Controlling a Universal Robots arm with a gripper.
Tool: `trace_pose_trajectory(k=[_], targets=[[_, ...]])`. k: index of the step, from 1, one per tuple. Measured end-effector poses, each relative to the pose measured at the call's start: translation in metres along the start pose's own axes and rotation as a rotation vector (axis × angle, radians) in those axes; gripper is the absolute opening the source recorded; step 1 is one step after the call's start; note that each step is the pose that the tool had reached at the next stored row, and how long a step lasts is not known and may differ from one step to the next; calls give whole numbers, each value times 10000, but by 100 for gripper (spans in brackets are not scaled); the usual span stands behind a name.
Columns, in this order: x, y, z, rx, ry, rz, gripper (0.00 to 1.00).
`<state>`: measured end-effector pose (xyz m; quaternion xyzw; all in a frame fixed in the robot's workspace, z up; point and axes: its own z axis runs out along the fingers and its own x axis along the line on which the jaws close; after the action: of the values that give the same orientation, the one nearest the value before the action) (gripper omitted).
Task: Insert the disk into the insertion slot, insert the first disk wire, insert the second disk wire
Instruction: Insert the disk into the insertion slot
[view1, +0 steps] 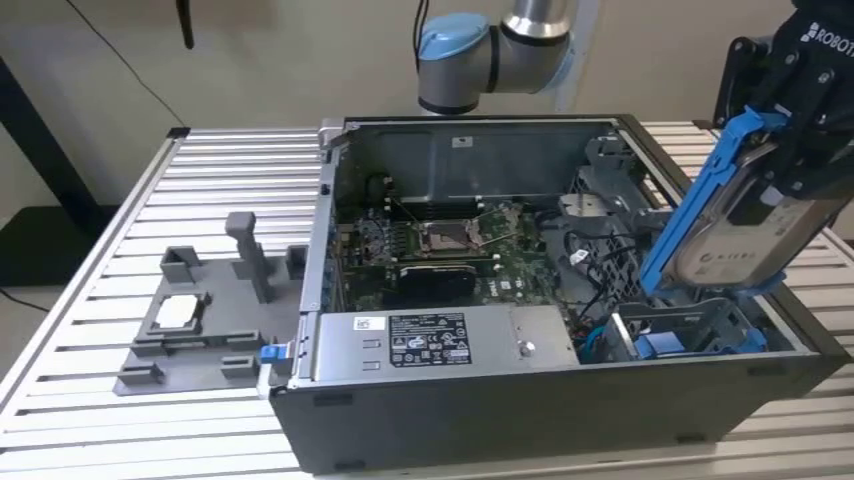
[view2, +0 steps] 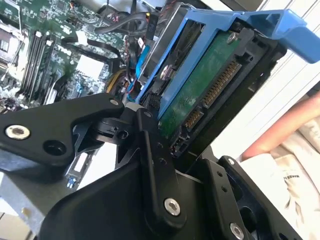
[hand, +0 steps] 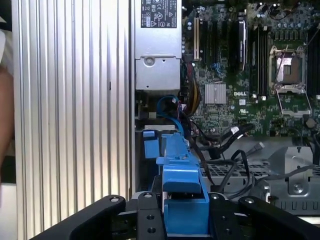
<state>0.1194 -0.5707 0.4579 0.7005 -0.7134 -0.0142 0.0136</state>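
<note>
Gripper (view1: 790, 150) is clamped on the disk (view1: 731, 240), holding it about upright over the slot (view1: 687, 330), at the near corner of the case (view1: 534, 420) on the exterior view's right. The disk's low end is at the bay mouth; can't tell whether it touches. It is not seated. The first wrist view shows loose wires (hand: 225, 136) lying inside the case beyond the held carrier. My read: disk insertion is under way but not done, and neither disk wire is in.
</note>
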Motion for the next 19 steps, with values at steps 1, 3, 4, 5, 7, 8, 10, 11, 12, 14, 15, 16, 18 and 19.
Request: trace_pose_trajectory(k=[1,3,4,5,7,8,10,11,12,14,15,16,18,19], targets=[[2,-1,17,0,-6,-1,33],[5,-2,54,0,-38,-2,33],[6,-3,70,-1,-52,-2,33],[6,-4,90,-1,-59,-3,33],[6,-5,126,-1,-65,-4,33],[7,-7,144,-1,-68,-5,33],[9,-11,182,-1,-72,-8,33],[10,-13,200,-1,-74,-10,33],[10,-15,218,-1,-74,-12,33],[10,-19,254,-1,-75,-14,33],[10,-20,272,-2,-76,-15,33],[11,-23,290,-2,-75,-16,33],[12,-28,325,-2,-75,-17,33],[13,-29,345,-1,-76,-17,33]])
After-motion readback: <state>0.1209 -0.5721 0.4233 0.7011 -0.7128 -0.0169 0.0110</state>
